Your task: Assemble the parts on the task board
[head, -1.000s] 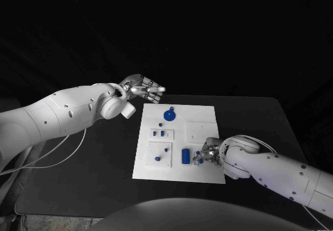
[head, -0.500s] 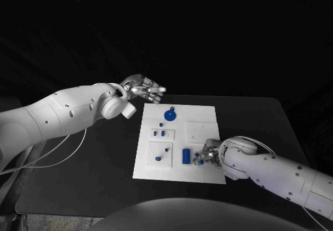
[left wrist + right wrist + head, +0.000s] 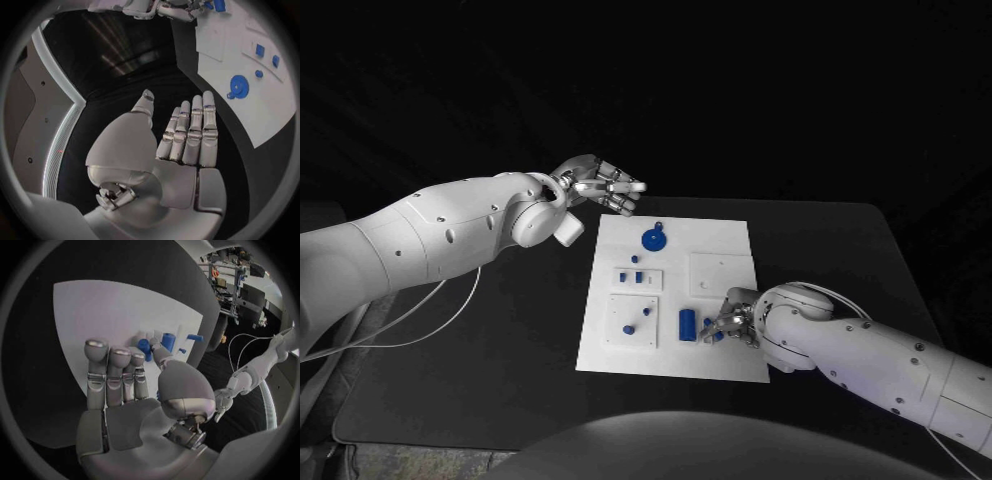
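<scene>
A black tabletop under a dark room carries the white task board at frame centre, long axis running up the frame. A blue cylinder lies lengthwise near its lower edge, just left of the right robot hand, which pinches a small blue part. The left robot hand hangs empty, fingers apart, beyond the board's upper left corner. No writing is legible.

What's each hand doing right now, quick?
Left hand: open, holding nothing, off the far left corner of the board.
Right hand: over the board's near right part, fingers at a blue part; grip cannot be told.
</scene>
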Robot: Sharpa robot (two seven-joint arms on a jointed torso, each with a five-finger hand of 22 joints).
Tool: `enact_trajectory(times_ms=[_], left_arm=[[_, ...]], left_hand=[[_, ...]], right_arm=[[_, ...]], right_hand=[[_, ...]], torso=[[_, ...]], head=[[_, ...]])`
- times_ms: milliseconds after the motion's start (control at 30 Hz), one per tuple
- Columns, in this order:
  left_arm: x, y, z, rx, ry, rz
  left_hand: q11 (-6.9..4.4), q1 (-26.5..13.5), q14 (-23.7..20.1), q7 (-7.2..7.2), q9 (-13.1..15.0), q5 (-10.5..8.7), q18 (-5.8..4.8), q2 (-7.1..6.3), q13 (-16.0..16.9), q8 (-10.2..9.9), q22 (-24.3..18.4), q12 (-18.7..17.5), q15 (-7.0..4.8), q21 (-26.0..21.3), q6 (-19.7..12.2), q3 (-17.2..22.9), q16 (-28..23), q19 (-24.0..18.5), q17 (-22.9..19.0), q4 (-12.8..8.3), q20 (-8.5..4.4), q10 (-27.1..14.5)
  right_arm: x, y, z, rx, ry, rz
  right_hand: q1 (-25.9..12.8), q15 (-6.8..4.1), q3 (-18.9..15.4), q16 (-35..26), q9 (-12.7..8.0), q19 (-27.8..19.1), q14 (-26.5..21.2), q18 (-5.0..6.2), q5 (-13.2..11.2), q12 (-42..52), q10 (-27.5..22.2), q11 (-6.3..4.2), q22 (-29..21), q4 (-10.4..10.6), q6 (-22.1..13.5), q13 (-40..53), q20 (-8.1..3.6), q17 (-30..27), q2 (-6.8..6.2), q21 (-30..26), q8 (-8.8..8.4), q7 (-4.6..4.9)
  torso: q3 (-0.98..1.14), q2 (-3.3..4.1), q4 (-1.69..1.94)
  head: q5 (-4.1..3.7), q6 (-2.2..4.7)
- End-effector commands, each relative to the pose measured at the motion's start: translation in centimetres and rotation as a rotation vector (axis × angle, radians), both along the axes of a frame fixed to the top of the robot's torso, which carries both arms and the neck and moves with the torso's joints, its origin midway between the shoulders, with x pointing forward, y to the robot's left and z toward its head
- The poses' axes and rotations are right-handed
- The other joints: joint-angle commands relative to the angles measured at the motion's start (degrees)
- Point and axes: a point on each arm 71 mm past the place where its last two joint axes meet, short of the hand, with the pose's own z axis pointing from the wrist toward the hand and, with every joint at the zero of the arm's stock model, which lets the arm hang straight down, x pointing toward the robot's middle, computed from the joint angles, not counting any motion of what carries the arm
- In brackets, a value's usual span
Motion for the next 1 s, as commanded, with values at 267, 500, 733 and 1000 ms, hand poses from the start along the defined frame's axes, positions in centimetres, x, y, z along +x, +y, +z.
enact_trajectory(times_ms=[267, 500, 733, 1000], left_arm=[[-0.07, -0.32, 0.05, -0.004, 0.002, -0.018], [-0.07, -0.31, 0.04, -0.002, 0.002, -0.019], [-0.07, -0.31, 0.02, 0.000, 0.003, -0.020], [-0.07, -0.24, 0.00, 0.003, 0.006, -0.019]], left_hand=[[-0.07, -0.4, -0.2, 0.12, 0.0, -0.23, 0.51, 0.22, 0.1, 0.0, -0.1, 0.0, 0.21, 0.3, -0.3, -0.2, -0.2, 0.0, 0.0, 0.1, 0.24, -0.3], [-0.06, -0.4, -0.2, 0.16, 0.0, -0.23, 0.51, 0.20, 0.1, 0.0, -0.1, 0.0, 0.21, 0.3, -0.3, -0.2, -0.2, 0.0, 0.0, 0.2, 0.24, -0.3], [-0.06, -0.4, -0.2, 0.16, 0.0, -0.23, 0.51, 0.20, 0.1, 0.0, -0.1, 0.0, 0.21, 0.3, -0.3, -0.2, -0.2, 0.0, 0.0, 0.2, 0.24, -0.3], [-0.06, -0.4, -0.2, 0.16, 0.0, -0.23, 0.51, 0.20, 0.1, 0.0, -0.1, 0.0, 0.21, 0.3, -0.3, -0.2, -0.2, 0.0, 0.0, 0.2, 0.24, -0.3]], right_arm=[[-0.40, 0.22, -0.52, -0.009, 0.025, 0.034], [-0.43, 0.28, -0.51, -0.006, 0.027, 0.038], [-0.45, 0.28, -0.48, -0.003, 0.026, 0.040], [-0.44, 0.20, -0.36, 0.005, 0.014, 0.032]], right_hand=[[-2.0, -0.36, -1.2, -0.3, -0.1, 3.1, 0.1, -0.42, -0.1, -0.4, 0.3, -0.01, -0.1, 0.7, 0.3, 0.0, -0.21, 0.1, -0.90, 0.0, 0.07, 0.39], [-3.7, -0.35, -0.4, -0.3, -0.3, 3.1, 0.2, -0.40, -0.1, -0.4, 0.3, 0.00, -0.1, 1.2, 0.4, 0.0, -0.19, 0.2, -1.94, 0.0, 0.06, 0.41], [-4.1, -0.34, 0.6, -0.4, -0.3, 3.1, 0.2, -0.39, -0.1, -0.5, 0.3, 0.01, 0.0, 1.6, 0.5, 0.0, -0.18, 0.3, -2.78, 0.1, 0.06, 0.42], [-4.6, -0.33, 1.0, -0.5, -0.3, 3.1, 0.2, -0.38, -0.1, -0.5, 0.4, 0.01, 0.0, 2.3, 0.5, 0.1, -0.17, 0.3, -3.17, 0.2, 0.07, 0.43]], torso=[[0.00, -0.02, -0.02], [0.02, -0.02, -0.04], [0.00, -0.01, -0.03], [0.04, -0.01, -0.03]], head=[[0.01, 0.00], [0.00, 0.00], [-0.03, 0.00], [-0.02, 0.00]])
